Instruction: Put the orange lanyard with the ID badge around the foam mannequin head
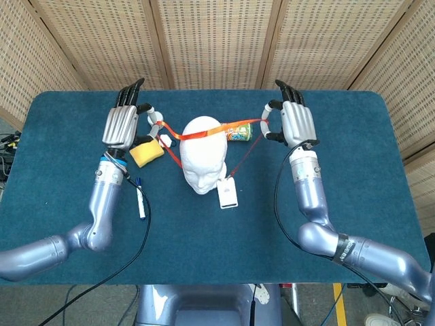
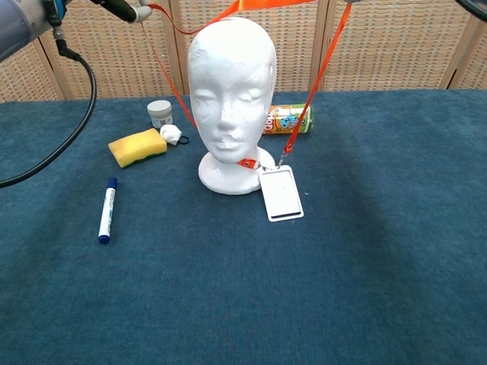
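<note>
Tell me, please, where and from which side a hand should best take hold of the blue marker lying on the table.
Grip the blue marker at the middle of its white barrel, coming from above. It lies flat on the table with its length running toward the robot, so fingers can close across its narrow width. Both long sides look free; the yellow sponge lies apart, farther back.

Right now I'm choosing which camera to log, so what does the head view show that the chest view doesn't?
Only the head view shows both robot hands: the left robot hand and right robot hand each holding the orange lanyard, its strap crossing the top of the foam mannequin head. Both views show the mannequin's face and the strap legs running down to the ID badge. Both show the yellow sponge, blue marker, small jar and colourful can.
</note>
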Robot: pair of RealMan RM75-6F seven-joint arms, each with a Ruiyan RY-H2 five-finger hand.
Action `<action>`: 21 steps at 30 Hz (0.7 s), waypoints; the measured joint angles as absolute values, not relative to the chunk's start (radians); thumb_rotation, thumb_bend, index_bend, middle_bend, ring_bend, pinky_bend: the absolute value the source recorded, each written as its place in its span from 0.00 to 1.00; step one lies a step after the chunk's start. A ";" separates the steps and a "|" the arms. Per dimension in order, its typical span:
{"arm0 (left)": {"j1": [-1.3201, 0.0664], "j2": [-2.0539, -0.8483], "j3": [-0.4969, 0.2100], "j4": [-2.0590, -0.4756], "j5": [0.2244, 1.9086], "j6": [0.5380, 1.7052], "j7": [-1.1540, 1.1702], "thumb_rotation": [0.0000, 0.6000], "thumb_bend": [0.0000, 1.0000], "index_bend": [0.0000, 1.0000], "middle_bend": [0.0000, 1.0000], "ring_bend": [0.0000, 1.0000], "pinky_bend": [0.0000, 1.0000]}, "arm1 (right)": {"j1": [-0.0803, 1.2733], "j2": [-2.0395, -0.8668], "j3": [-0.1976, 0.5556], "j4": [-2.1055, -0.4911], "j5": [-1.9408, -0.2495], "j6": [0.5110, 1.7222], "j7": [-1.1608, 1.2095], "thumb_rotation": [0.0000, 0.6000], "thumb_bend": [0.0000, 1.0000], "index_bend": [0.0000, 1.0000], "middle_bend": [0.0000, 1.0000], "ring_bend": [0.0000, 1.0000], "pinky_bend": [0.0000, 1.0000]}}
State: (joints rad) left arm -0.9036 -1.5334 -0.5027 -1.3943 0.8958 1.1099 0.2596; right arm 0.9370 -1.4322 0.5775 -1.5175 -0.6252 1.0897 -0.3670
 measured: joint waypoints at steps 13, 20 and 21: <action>-0.977 -1.607 -0.570 -1.262 0.824 1.107 0.222 1.00 0.72 0.86 0.00 0.00 0.00 | 1.012 -1.467 0.628 -1.366 -0.564 1.034 -0.312 1.00 0.49 0.74 0.06 0.00 0.02; -0.987 -1.637 -0.567 -1.178 0.804 1.094 0.200 1.00 0.72 0.86 0.00 0.00 0.00 | 1.019 -1.483 0.628 -1.303 -0.564 1.009 -0.254 1.00 0.49 0.74 0.07 0.00 0.02; -0.989 -1.644 -0.567 -1.162 0.801 1.090 0.195 1.00 0.72 0.86 0.00 0.00 0.00 | 1.021 -1.486 0.627 -1.291 -0.564 1.005 -0.250 1.00 0.49 0.74 0.07 0.00 0.02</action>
